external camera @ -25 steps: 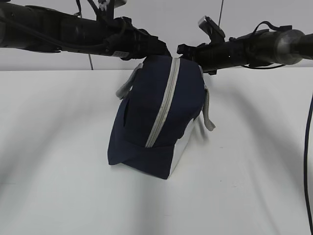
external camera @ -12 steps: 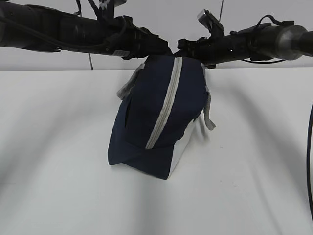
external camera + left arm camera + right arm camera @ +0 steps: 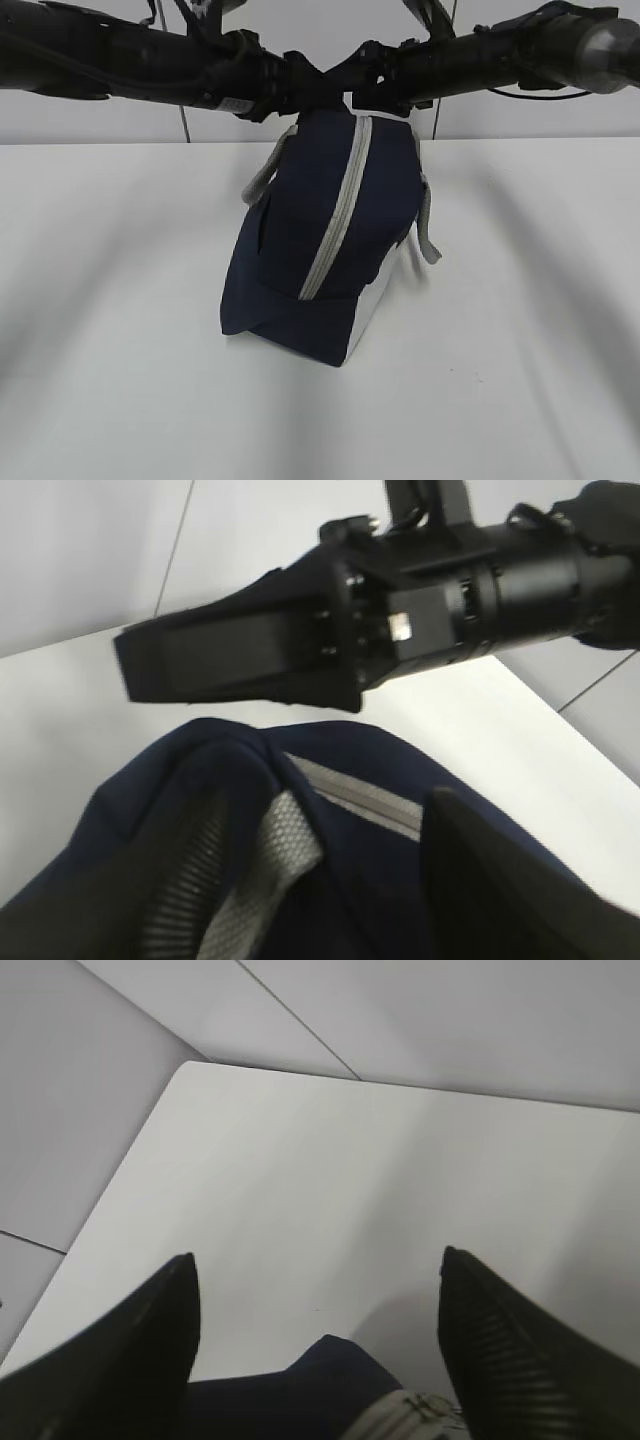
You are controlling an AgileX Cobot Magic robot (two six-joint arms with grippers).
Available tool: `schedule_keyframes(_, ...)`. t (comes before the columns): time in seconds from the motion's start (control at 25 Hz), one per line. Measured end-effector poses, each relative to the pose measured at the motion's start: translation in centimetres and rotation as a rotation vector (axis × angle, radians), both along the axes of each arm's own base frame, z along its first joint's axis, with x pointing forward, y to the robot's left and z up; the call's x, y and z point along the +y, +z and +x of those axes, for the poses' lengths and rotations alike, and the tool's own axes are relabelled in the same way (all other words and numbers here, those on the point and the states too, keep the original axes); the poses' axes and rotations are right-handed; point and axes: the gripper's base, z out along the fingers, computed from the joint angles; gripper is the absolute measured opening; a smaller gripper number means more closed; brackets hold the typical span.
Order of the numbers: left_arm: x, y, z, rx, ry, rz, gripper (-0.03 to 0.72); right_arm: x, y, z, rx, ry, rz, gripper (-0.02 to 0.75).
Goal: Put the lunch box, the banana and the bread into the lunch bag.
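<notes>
The dark navy lunch bag (image 3: 290,240) stands in the middle of the white table (image 3: 520,330), its grey zipper (image 3: 335,215) closed along the top. My left gripper (image 3: 318,98) is at the bag's far top end. In the left wrist view it (image 3: 310,880) is open, with a fold of the bag (image 3: 200,760) and a grey strap (image 3: 270,860) between its fingers. My right gripper (image 3: 365,75) hovers just above the same end, open and empty. In its own view it (image 3: 318,1280) is over the bag's end (image 3: 290,1400) and a grey strap. The lunch box, banana and bread are out of view.
Grey strap handles hang on the bag's left (image 3: 262,175) and right (image 3: 428,225) sides. The right arm's gripper (image 3: 240,665) shows close above the bag in the left wrist view. A grey wall stands behind the table's far edge (image 3: 400,1085).
My right gripper has moved left and up, closer to the left gripper over the bag's far end. The left arm and the bag have barely moved.
</notes>
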Motion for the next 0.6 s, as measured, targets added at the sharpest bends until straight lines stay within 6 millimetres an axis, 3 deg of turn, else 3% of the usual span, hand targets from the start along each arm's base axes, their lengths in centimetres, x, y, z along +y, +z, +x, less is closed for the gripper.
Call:
schedule_keyframes(0.28,3.5,3.9,-0.9,0.016,0.069,0.071,0.432,-0.1,5.2,-2.2,-0.062,0.032,0.005,0.556)
schedule_keyframes(0.6,5.6,7.0,-4.4,0.138,0.044,0.246,0.432,-0.6,8.9,-7.5,-0.068,0.053,-0.020,0.558)
